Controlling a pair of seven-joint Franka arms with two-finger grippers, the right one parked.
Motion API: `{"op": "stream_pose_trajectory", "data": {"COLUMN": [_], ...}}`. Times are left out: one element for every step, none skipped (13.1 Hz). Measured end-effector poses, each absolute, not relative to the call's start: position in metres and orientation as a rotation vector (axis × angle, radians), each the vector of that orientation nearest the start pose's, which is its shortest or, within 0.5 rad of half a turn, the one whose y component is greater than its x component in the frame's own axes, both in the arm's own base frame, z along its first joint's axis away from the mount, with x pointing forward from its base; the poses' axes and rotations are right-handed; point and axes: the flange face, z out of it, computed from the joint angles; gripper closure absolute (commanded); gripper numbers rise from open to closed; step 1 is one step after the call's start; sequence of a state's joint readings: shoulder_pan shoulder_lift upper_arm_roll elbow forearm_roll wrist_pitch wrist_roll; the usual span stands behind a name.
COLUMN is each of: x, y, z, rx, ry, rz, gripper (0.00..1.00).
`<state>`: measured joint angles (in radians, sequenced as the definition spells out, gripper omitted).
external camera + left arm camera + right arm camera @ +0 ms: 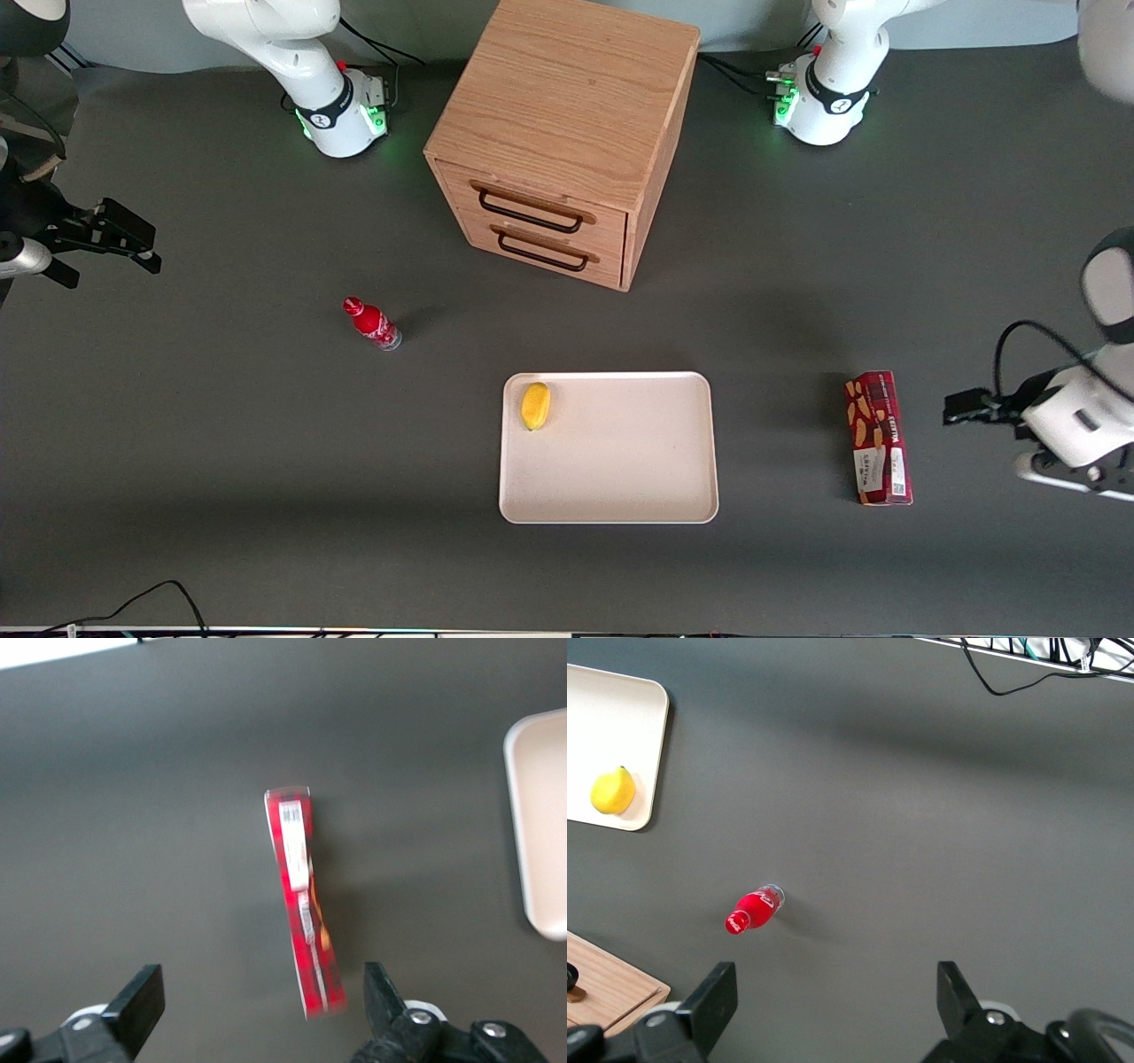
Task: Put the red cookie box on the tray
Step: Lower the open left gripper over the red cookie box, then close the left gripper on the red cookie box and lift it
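Approach phase — gripper, jaws spread and empty, hovers above red cookie box at right of frame; next: descend, straddle it, then carry to tray.

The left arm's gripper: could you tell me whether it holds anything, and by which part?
Nothing. The gripper hangs open above the red cookie box, which lies on the table.
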<state>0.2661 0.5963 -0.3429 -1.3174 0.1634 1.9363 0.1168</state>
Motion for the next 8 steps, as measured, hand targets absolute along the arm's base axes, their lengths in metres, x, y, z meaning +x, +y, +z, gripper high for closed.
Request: {"op": "stream_pose_trajectory", "data": {"x": [0.732, 0.737, 0.740, 0.742, 0.742, 0.740, 0.737, 0.733], "y": [0.002, -0.006, -0.011, -0.013, -0.012, -0.010, -0.008, -0.006], "z": [0.384, 0.361, 0.342, 0.325, 0.307, 0.287, 0.267, 0.250], "rx": [-3.160, -3.167, -3.174, -3.171, -3.151, -3.131, -3.121, -3.112], "ry": [0.290, 0.290, 0.295, 0.305, 0.317, 0.314, 0.314, 0.315], "rz": [-0.109, -0.118, -0.123, -0.123, -0.123, -0.119, -0.102, -0.080], "gripper": [0.00, 0.00, 0.00, 0.00, 0.00, 0.00, 0.00, 0.26]}}
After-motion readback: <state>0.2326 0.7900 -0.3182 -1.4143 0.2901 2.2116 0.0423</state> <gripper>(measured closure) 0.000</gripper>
